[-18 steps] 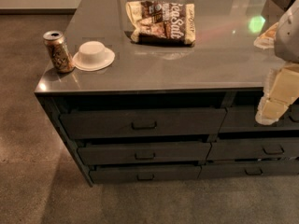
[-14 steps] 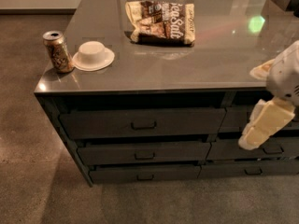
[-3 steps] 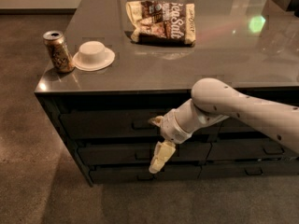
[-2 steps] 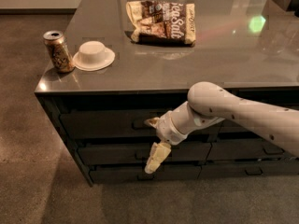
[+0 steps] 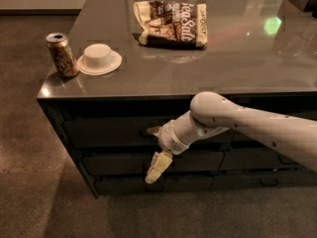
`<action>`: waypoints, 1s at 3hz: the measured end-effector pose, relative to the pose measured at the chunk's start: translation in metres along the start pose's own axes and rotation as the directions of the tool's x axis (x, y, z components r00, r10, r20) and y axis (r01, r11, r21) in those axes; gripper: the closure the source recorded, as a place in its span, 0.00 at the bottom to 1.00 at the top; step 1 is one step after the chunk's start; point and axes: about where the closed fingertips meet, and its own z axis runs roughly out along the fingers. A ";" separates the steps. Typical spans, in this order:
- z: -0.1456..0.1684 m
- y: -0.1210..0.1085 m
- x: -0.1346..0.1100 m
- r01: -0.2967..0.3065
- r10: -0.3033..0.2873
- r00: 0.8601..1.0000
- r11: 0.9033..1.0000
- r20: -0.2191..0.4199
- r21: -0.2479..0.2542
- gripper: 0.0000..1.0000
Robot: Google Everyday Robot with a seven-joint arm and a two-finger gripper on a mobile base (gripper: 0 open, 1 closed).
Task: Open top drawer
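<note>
We see the top drawer (image 5: 104, 132) at the left of the cabinet front, straight under the counter (image 5: 223, 68). It looks shut, its front in line with the middle drawer (image 5: 114, 162) and the bottom drawer (image 5: 124, 185) beneath it. Its small dark handle (image 5: 148, 131) sits at the centre and is partly hidden by the wrist.

The arm (image 5: 247, 125) comes in from the right edge, low across the cabinet front, and bends down toward the left. It covers the right end of the top drawer. The gripper (image 5: 156, 163) is at the end of it, just under the handle; its cream part hangs down and to the left, in front of the middle drawer, reaching to the upper edge of the bottom one. The gripper is open; whether it touches the handle we cannot tell.

On the counter, near the left front corner, a can (image 5: 62, 53) stands upright. Just beside it on the right lies a white bowl (image 5: 99, 58). Further back, near the middle, lies a crumpled snack bag (image 5: 171, 24), well apart from both. A green spot of light (image 5: 272, 25) shows on the counter at the far right. The floor (image 5: 29, 182) around the cabinet is dark and speckled.
</note>
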 end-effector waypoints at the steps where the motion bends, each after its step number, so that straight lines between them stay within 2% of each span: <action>1: 0.003 -0.001 -0.002 0.006 -0.006 1.000 1.000 -0.004 0.000 0.18; 3: 0.005 -0.001 -0.002 0.014 -0.014 1.000 1.000 -0.010 -0.001 0.64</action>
